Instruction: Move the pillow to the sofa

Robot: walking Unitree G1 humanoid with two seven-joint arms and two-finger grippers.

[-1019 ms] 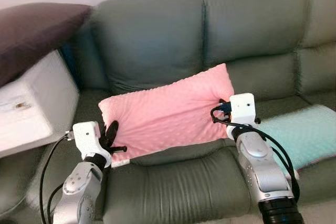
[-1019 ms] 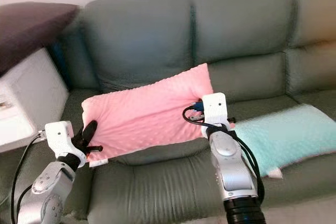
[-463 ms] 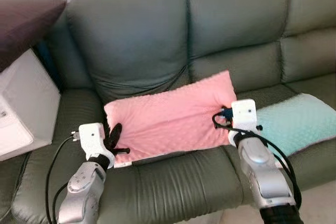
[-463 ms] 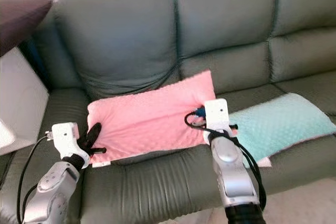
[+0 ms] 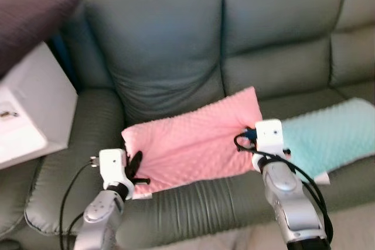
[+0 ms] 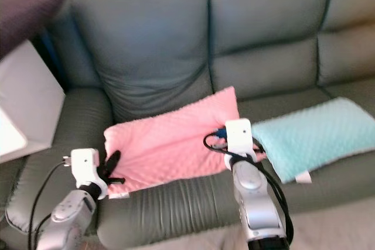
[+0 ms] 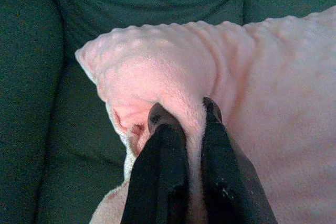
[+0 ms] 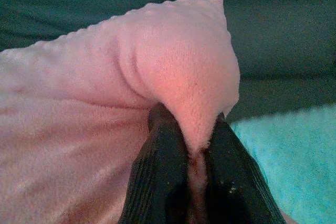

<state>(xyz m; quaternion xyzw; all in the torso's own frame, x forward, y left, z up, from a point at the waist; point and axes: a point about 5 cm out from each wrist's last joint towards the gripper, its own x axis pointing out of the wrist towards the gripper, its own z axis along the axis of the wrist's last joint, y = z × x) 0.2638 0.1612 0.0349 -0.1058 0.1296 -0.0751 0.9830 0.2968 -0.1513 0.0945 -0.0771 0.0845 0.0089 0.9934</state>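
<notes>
A pink dimpled pillow (image 5: 193, 140) is held between my two arms, stretched over the seat of the grey-green sofa (image 5: 170, 57). My left gripper (image 5: 136, 167) is shut on the pillow's near left corner; the left wrist view shows its black fingers (image 7: 163, 150) pinching a fold of pink fabric (image 7: 157, 77). At the pillow's right end my right gripper (image 8: 186, 129) is shut on the other corner, the plush (image 8: 173, 61) bunched between its fingers. From the eye views I cannot tell whether the pillow touches the seat.
A mint-green pillow (image 5: 325, 141) lies on the sofa seat just right of the pink one. A white box-like unit (image 5: 29, 115) with a dark brown cushion (image 5: 29, 16) on top stands at the sofa's left end. Beige floor (image 6: 340, 226) runs along the sofa's front.
The camera view has shifted and the sofa now looks closer. The pink pillow has come lower over the seat, still held at both ends by the grippers.
</notes>
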